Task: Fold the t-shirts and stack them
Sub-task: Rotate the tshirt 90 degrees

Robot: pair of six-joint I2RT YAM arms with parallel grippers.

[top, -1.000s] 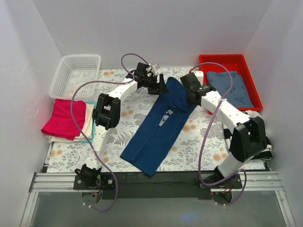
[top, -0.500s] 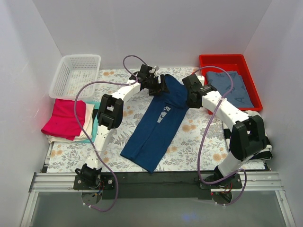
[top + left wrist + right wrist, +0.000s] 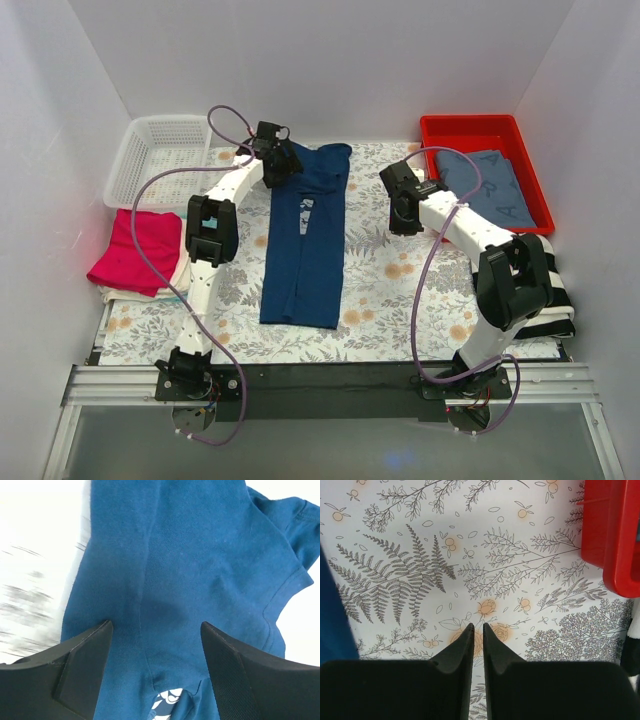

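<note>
A pale letter like "A" is seen on the grey-blue t-shirt [image 3: 490, 185] in the red tray [image 3: 468, 122] at the upper right, while the pale print on the navy t-shirt [image 3: 300, 260] is too small to be read. The navy t-shirt is laid flat as a long folded strip on the flowered tablecloth [image 3: 390, 290], left of centre, and a red-pink t-shirt [image 3: 135, 248] is stacked on paler ones at the left edge. The left gripper [image 3: 283, 165] is held with jaws wide apart over the strip's upper left corner, and the right gripper [image 3: 402, 215] is closed on nothing between strip and tray.
</note>
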